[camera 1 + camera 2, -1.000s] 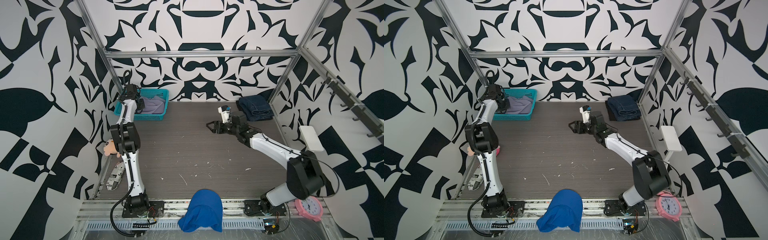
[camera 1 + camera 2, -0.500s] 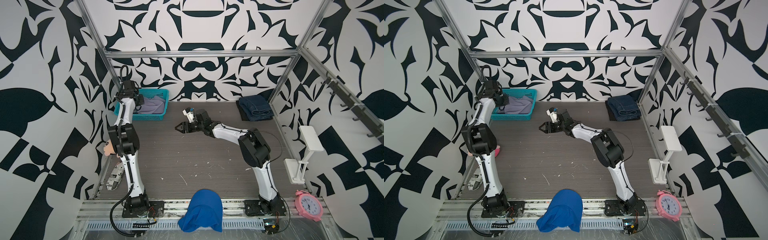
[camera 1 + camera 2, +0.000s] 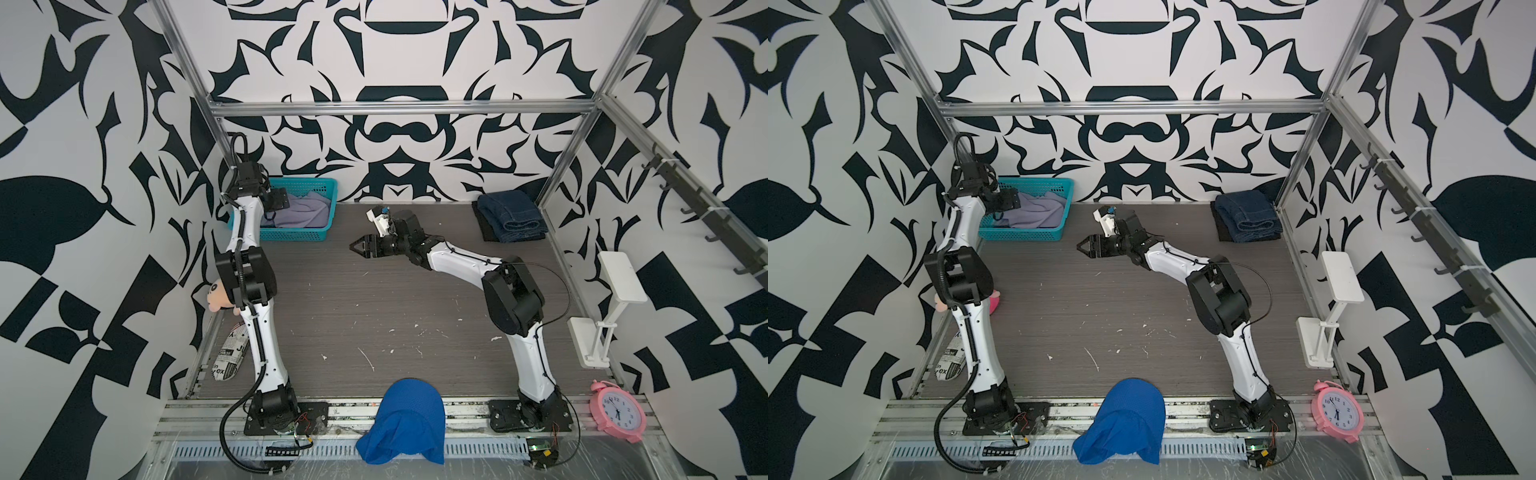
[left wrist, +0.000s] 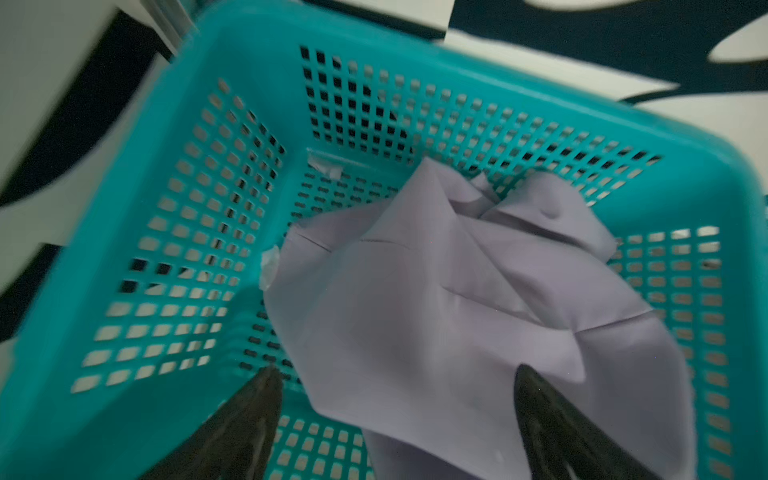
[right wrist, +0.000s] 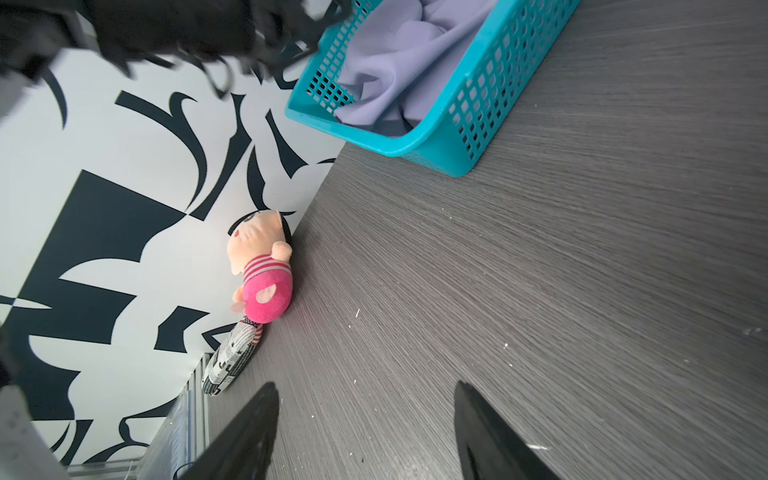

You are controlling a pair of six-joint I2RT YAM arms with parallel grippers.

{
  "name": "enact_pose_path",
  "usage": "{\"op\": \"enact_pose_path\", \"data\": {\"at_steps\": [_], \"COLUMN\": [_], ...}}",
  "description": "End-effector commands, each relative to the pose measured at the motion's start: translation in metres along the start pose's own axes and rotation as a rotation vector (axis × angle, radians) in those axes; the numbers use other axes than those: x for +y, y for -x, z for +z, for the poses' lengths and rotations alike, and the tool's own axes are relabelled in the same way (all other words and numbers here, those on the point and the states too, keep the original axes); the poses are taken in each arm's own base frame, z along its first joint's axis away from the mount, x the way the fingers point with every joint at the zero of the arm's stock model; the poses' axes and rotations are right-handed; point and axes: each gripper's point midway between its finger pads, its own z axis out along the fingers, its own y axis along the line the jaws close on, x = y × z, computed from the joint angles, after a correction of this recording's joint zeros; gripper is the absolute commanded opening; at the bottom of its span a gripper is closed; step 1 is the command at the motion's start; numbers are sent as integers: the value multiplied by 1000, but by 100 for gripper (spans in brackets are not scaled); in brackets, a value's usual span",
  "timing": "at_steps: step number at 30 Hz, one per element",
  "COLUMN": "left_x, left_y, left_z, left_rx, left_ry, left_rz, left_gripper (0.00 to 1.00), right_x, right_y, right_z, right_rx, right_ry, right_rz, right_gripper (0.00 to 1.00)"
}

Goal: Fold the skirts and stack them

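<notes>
Two of three skirts looked done: the denim skirt (image 3: 509, 216) lay folded on the black skirt (image 3: 485, 229), well apart from the right pincer (image 5: 365, 384), which hung spread and empty. The lavender skirt (image 4: 457, 299) lay crumpled in the basket (image 3: 291, 235), just beyond the spread left pincer (image 4: 397, 370). The black skirt's folds were mostly hidden, and contact there was blurred.

black skirt (image 3: 485, 230) mostly hidden under denim skirt (image 3: 509, 214), basket (image 4: 112, 232) blurred in left wrist view
</notes>
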Motion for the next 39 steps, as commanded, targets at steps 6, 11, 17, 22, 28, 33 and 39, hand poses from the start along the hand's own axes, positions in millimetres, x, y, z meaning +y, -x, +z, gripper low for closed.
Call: {"op": "enact_pose_path", "data": {"at_steps": [6,11,17,22,28,33,39], "left_x": [-17,-15,-17,-26,-40,-56,-94], "left_y": [-26,-31,5,51,95,141,190], "left_z": [29,33,-1,-43,-112,-195,-330], "left_rx": [97,88,-19,-158,-297,-482,-781], "left_ry": [-78,-71,-66,-87,-127,-182,-322], "left_rz": [27,58,84,65,44,31,50], "left_gripper": [70,17,0,0,0,0,0], "right_x": [41,35,34,37,49,54,56], "right_y": [20,30,34,35,43,45,45], "right_z": [-24,-44,-57,-63,-79,-92,-112], "right_rx": [-60,-109,-106,-113,-128,-149,-194], "right_ry": [127,142,130,120,103,83,34], "right_rz": [-43,-16,-15,-11,-42,-59,-93], "right_gripper": [72,72,72,72,72,72,73]}}
